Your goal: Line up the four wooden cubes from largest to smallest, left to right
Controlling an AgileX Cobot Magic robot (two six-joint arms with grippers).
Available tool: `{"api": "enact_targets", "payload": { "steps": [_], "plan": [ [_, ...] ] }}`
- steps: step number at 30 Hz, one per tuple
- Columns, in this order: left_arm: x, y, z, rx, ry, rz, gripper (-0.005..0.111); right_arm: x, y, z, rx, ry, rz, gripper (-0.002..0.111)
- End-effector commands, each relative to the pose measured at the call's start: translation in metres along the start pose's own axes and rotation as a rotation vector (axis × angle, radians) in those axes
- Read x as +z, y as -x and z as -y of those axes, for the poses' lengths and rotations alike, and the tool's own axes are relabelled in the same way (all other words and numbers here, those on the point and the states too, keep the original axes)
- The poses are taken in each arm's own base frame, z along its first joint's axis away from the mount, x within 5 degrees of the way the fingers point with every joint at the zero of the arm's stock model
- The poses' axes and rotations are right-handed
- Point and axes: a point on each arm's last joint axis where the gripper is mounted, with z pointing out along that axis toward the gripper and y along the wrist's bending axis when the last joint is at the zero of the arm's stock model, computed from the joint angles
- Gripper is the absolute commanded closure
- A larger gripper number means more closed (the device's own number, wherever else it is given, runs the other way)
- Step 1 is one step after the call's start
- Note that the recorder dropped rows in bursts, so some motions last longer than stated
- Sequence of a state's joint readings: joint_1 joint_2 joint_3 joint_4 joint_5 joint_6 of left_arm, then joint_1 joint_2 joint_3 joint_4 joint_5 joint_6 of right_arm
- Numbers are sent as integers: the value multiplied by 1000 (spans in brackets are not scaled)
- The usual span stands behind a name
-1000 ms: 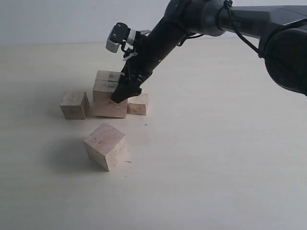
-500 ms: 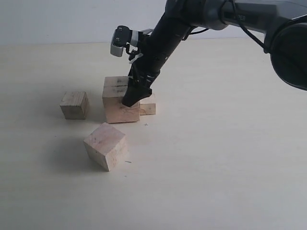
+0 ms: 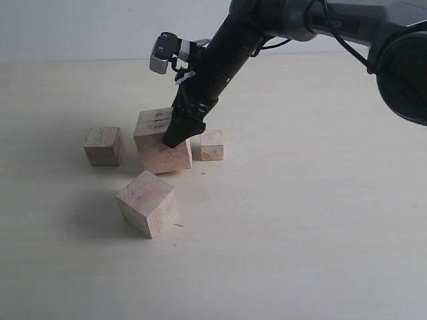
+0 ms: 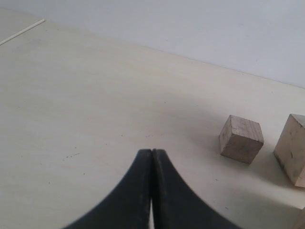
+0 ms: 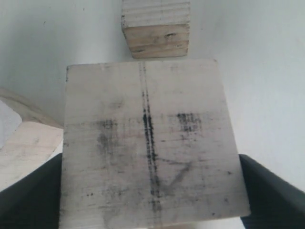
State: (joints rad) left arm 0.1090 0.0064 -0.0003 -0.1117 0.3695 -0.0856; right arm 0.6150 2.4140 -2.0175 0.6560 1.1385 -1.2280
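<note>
The largest wooden cube (image 3: 159, 141), with a groove line and dark scribbles on top (image 5: 150, 138), sits tilted between the fingers (image 5: 269, 195) of my right gripper (image 3: 175, 135), which is shut on it. The smallest cube (image 3: 211, 145) rests just to its right, close to touching. A small cube (image 3: 103, 146) stands apart on the left. The second-largest cube (image 3: 147, 203) lies in front, turned corner-on. My left gripper (image 4: 152, 152) is shut with nothing in it, and it is out of the exterior view. A small cube (image 4: 241, 139) lies ahead of it.
The pale tabletop (image 3: 300, 220) stretches bare to the right and front of the cubes. A pale wall (image 3: 80, 27) borders the back. The right arm (image 3: 280, 20) reaches in from the upper right, over the back of the table.
The right gripper carried the largest cube to the right, pushing the smallest cube right. It then shifted slightly back left, and the big cube now sits tilted. The other two cubes stayed put.
</note>
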Motion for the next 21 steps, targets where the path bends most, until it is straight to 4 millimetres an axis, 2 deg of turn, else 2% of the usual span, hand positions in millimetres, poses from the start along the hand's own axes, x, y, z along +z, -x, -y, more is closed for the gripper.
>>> {"api": "enact_targets", "payload": {
  "steps": [1,9,21],
  "plan": [
    [0,0,0,2,-1,9,107,-8,7,-4,1,4,30,108],
    [0,0,0,2,-1,9,107,11,-3,1,38,33,29,108],
    [0,0,0,2,-1,9,107,12,-4,1,39,33,25,108]
  ]
}}
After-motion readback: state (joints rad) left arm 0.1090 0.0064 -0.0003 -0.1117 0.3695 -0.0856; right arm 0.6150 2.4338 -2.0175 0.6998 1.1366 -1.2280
